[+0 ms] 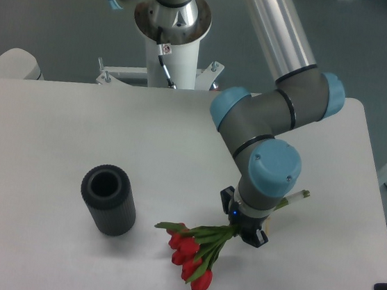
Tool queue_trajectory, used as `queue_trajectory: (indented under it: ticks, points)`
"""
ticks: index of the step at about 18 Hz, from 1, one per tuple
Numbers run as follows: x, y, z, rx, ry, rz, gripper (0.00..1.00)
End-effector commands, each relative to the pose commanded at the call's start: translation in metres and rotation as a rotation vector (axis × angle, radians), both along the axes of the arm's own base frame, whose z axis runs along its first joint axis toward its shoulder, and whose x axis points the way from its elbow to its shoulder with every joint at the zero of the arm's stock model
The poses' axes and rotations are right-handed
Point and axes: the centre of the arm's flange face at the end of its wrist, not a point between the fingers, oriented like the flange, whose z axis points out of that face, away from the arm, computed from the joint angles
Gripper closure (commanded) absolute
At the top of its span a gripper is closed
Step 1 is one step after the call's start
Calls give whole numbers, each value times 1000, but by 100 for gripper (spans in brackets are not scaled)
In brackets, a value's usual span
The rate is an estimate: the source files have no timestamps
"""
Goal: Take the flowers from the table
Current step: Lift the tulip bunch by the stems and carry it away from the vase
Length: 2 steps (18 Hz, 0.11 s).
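Observation:
The flowers [192,252] hang in my gripper above the white table [54,136] near its front edge, red blooms pointing front-left and green stems running back-right. The pale stem end [302,195] sticks out behind the arm's wrist. My gripper [243,232] points down over the middle of the stems, with its black fingers [258,238] on either side of them. The wrist hides the fingertips and the stems under it, but the jaws have closed on the stems.
A black ribbed cylinder [109,200] stands open-topped on the table, left of the blooms. The arm's white base column [169,41] rises at the table's back edge. The table's front edge lies just below the blooms.

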Motion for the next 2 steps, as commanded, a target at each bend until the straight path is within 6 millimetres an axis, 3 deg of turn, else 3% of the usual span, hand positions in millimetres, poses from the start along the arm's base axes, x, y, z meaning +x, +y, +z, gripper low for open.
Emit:
queue_trajectory:
  ticks: [2]
  points:
    - [1,1,0,1,1,5,90]
